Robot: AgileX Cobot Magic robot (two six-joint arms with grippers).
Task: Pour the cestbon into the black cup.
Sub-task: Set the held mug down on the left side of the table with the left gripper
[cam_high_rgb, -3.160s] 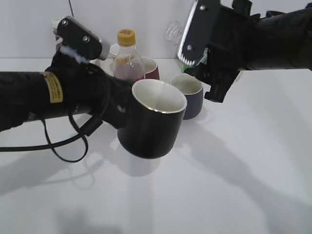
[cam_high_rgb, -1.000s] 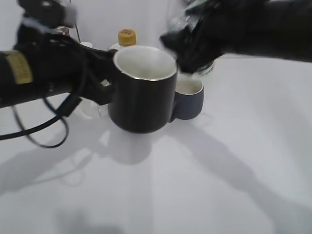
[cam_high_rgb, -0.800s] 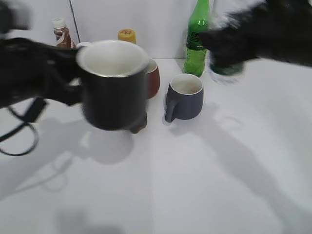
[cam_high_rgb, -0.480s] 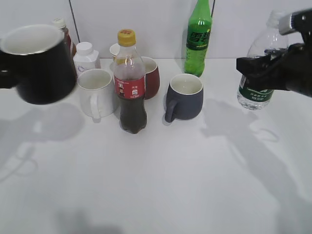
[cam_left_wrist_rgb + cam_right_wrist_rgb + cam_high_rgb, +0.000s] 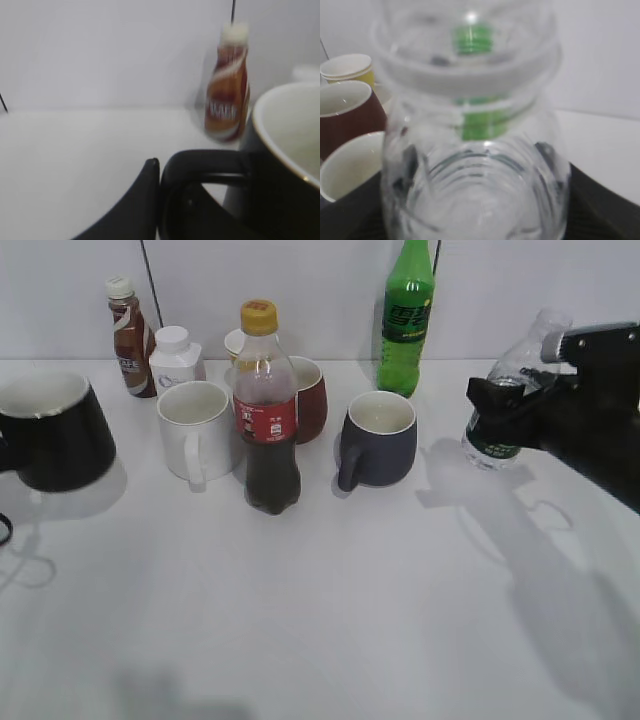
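Note:
The black cup (image 5: 55,435), white inside, stands upright at the far left, low over or on the table. My left gripper (image 5: 162,172) is shut on its black loop handle (image 5: 200,162); the cup's rim (image 5: 280,125) fills the right of the left wrist view. The cestbon (image 5: 500,410), clear with a dark green label and no cap, is near the right edge, leaning slightly. My right gripper (image 5: 497,405) is shut around its body. The bottle (image 5: 475,150) fills the right wrist view, with dark fingers (image 5: 600,200) on either side.
Between the two arms stand a red-labelled cola bottle (image 5: 266,410), a white mug (image 5: 195,430), a dark red cup (image 5: 308,398) and a navy-grey mug (image 5: 378,438). A tall green soda bottle (image 5: 405,315), a brown bottle (image 5: 125,335) and a small white bottle (image 5: 175,352) line the back wall.
The arms have drawn apart from the middle. The black cup went left and down to the far left edge. The cestbon went right, came upright and dropped lower.

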